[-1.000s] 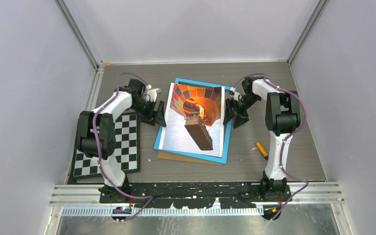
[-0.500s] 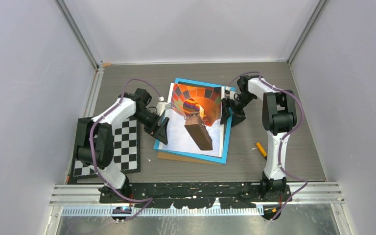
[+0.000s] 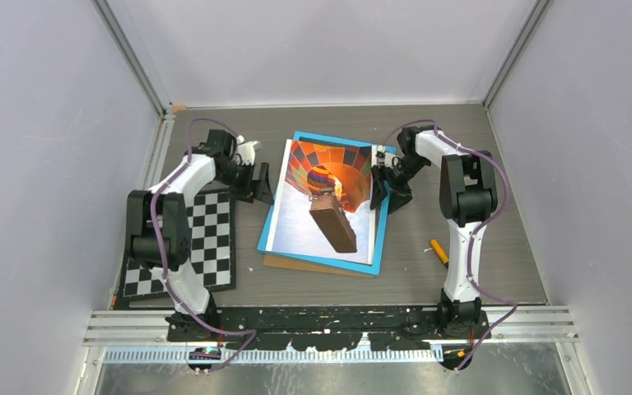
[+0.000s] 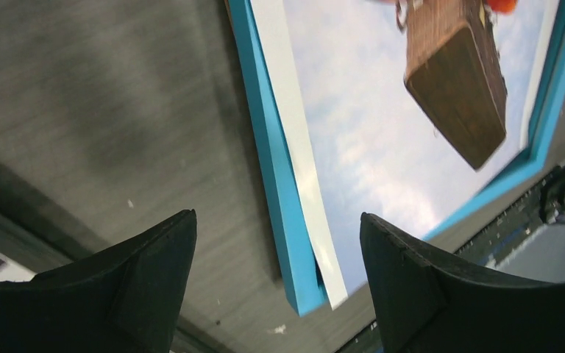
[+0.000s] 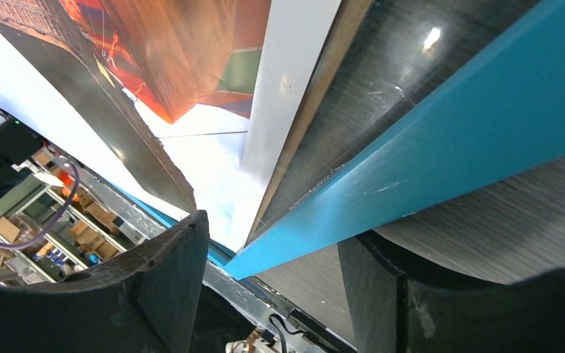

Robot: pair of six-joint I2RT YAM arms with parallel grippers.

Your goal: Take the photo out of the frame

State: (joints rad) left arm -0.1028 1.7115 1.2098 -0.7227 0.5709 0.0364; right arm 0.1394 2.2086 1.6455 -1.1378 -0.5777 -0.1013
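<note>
Your left claw (image 3: 257,183) gapes wide and empty off the frame's (image 3: 329,138) 10 o'clock edge. Your right claw (image 3: 381,183), also wide, straddles its 2 o'clock edge. The photo (image 3: 322,216) lies on the frame, mid-counter (image 3: 477,247).

The right end effector (image 5: 268,254) gapes wide around the blue-edged frame (image 5: 441,140).

Setting: robotics lab test cell. Evidence: plain pale panel walls (image 3: 321,49); aluminium corner posts (image 3: 132,58); grey wood-grain bench (image 3: 494,247); left arm (image 3: 189,174) and right arm (image 3: 463,255) bolted to black base rail (image 3: 329,317); checkerboard (image 3: 183,247) lying flat.
</note>
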